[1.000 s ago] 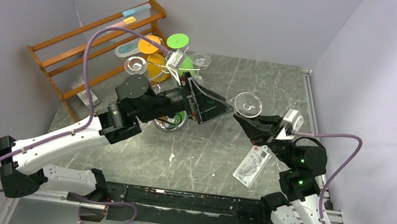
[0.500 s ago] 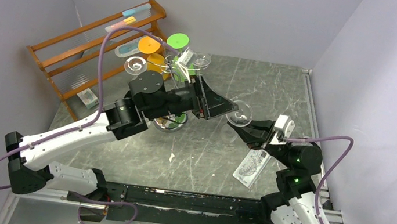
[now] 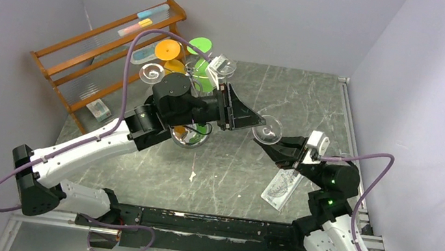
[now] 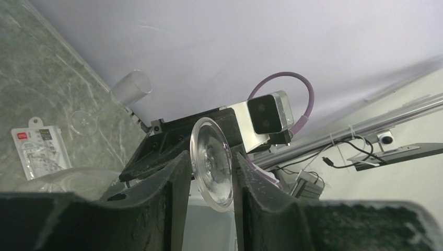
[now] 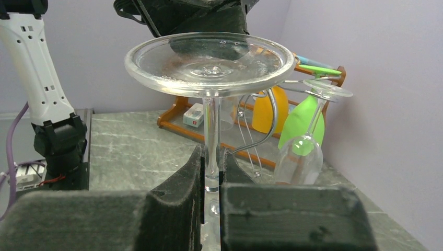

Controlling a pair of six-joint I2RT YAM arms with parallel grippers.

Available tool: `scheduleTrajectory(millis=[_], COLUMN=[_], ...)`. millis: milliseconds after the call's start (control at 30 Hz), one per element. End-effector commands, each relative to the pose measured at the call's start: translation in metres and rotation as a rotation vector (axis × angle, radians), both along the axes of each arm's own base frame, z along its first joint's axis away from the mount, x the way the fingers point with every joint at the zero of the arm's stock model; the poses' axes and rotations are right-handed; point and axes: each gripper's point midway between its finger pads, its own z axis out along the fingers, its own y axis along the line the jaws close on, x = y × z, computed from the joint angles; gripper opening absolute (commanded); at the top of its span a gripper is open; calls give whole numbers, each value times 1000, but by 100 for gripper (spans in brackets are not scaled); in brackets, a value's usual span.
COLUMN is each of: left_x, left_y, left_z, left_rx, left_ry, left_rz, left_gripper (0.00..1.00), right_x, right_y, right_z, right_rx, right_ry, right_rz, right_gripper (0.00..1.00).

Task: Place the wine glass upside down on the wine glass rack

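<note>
The clear wine glass (image 3: 267, 130) hangs in mid-air with its round foot up. My right gripper (image 3: 274, 144) is shut on its thin stem (image 5: 210, 141); the bowl is hidden below the fingers. The left gripper (image 3: 258, 123) has come in from the left. Its two fingers close on either side of the foot (image 4: 211, 170), one above and one beneath, towards its flat faces. The wine glass rack (image 3: 188, 137), chrome wire on a shiny round base, stands behind the left arm. Green (image 3: 204, 74), orange (image 3: 168, 50) and clear (image 3: 151, 74) glasses hang on it upside down.
A slanted brown wooden shelf rack (image 3: 85, 54) leans by the left wall. A flat plastic packet (image 3: 282, 188) lies on the marble table under the right arm. In the right wrist view the rack's wire arm (image 5: 261, 130) and a hanging clear glass (image 5: 298, 159) are just beyond the held glass.
The left arm has moved a little at the glass's foot and its jaws have narrowed around it. The right gripper has lowered the glass slightly towards it.
</note>
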Motion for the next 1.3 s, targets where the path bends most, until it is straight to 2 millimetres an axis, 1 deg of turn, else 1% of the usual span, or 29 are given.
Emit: scheduleTrajectory(millis=[0, 133, 200, 267, 433, 467, 533, 667, 733, 833, 900, 1000, 1167, 1267], left_x=[-14, -18, -17, -15, -8, -6, -3, 2, 4, 10, 20, 31, 49, 60], left_y=[-4, -9, -9, -8, -3, -2, 1, 7, 10, 14, 15, 18, 30, 41], left_z=[-4, -12, -14, -16, -17, -17, -15, -8, -4, -1, 6, 9, 6, 4], left_rx=[-7, -12, -13, -13, -33, -35, -40, -41, -35, -23, -19, -1, 10, 30], left_ry=[62, 101, 108, 115, 131, 130, 128, 107, 97, 100, 110, 143, 195, 224], left_rz=[-117, -165, -168, -164, -142, -133, -121, -88, -68, -38, -12, 16, 96, 173], left_gripper=[38, 39, 37, 30, 7, 5, 5, 5, 5, 5, 5, 5, 5, 5], right_x=[-1, 3, 5, 5, 7, 6, 2, 0, 0, 1, 1, 3, 6, 7], right_y=[0, 0, 0, 0, 0, 1, 2, 1, 1, 0, -1, -3, -13, -20], right_z=[5, 5, 5, 5, 1, 1, -2, -2, -1, 2, 3, 6, 11, 15], right_rx=[1, -11, -15, -14, -16, -20, -33, -33, -31, -16, -12, 9, 36, 55], right_ry=[-54, -67, -66, -66, -46, -41, -35, -1, 12, 32, 39, 48, 55, 49], right_rz=[-10, -24, -24, -25, -32, -23, -2, 1, 2, -9, -14, -33, -103, -143], right_gripper=[0, 0, 0, 0, 0, 2, 14, 45, 54, 60, 63, 65, 68, 69])
